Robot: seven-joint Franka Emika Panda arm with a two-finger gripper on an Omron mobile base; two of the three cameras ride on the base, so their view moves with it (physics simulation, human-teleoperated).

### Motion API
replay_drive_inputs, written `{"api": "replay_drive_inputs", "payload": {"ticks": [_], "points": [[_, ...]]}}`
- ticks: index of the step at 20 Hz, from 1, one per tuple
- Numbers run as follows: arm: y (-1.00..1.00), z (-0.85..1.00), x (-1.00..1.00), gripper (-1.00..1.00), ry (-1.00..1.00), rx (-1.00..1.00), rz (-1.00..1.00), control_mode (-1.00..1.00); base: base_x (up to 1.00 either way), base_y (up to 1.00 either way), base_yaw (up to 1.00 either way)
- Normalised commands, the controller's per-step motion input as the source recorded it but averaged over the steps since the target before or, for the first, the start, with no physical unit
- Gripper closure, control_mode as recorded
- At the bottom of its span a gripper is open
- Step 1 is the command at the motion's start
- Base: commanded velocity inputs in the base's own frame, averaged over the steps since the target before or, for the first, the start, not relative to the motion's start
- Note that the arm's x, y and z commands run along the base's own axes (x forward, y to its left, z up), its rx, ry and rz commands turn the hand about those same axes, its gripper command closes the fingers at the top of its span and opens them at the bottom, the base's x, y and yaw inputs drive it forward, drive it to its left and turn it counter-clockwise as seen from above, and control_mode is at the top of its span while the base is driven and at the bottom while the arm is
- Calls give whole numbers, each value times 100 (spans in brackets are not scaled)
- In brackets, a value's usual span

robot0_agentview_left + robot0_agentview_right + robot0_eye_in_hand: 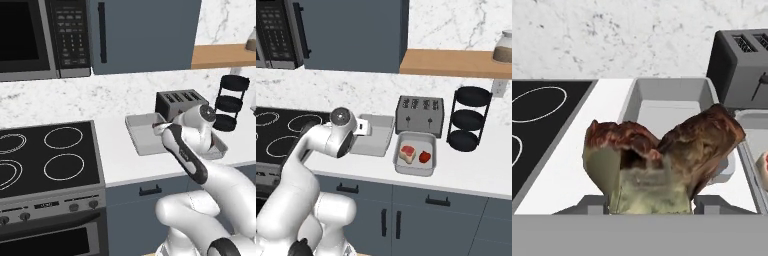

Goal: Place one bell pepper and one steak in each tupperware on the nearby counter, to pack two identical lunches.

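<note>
1. While gripping a steak point(662, 160) between its fingers, the end effector point(649, 205) is hovering over the left tupperware point(667, 95).
2. Right tupperware point(415, 170) on the worktop point(466, 172) is holding another steak point(407, 153) and a pepper point(425, 157).

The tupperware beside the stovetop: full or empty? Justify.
Empty: the left tupperware shows bare floor; the steak is in the gripper.

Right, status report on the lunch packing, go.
Gripper shut on a steak, above the empty tupperware. Other tupperware holds one steak and one bell pepper. Toaster behind, nothing blocking.
</note>
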Motion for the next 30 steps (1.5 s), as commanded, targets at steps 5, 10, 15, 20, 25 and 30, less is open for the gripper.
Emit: {"api": "replay_drive_inputs", "payload": {"ticks": [5,10,15,20,25,30], "points": [[-27,-8,99,100,1,7,0,-100,0,0,0],[-10,-22,78,100,10,0,2,-100,0,0,0],[-12,-34,76,100,14,0,0,-100,0,0,0],[-7,-36,46,100,11,1,1,-100,0,0,0],[-12,-43,31,100,1,0,0,-100,0,0,0],[-2,-21,25,100,0,0,1,-100,0,0,0]]}}
